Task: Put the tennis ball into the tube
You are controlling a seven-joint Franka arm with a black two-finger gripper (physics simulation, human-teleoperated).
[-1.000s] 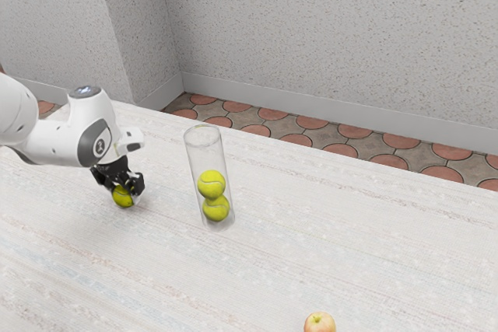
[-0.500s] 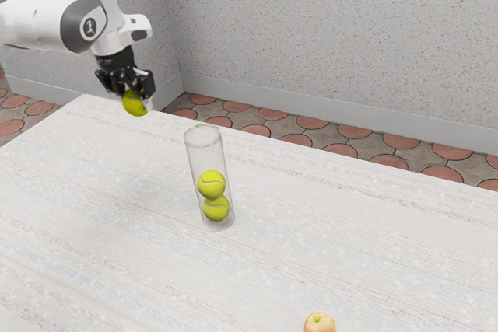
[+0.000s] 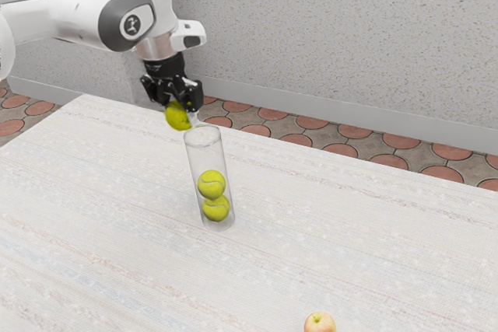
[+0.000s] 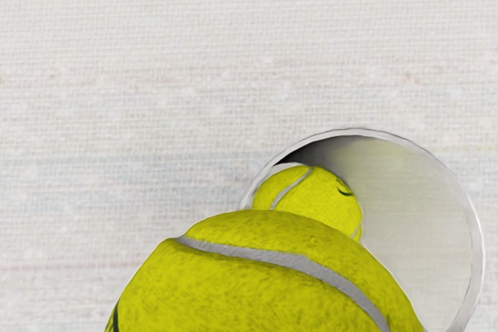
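My gripper is shut on a tennis ball, up near the mouth of the clear tube and on the exterior view's left of it. The tube stands upright on the table with two tennis balls inside, an upper one resting on a lower one. In the wrist view the held ball looms large and covers part of the tube's round rim; a ball inside the tube shows past it.
An apple sits at the near edge of the exterior view, well away from the tube. The pale table ends at its far edge before a tiled floor and a speckled wall.
My gripper has risen from the table with the ball, then travelled toward the exterior view's right, up to the tube's mouth. The tube, its two balls and the apple have stayed put.
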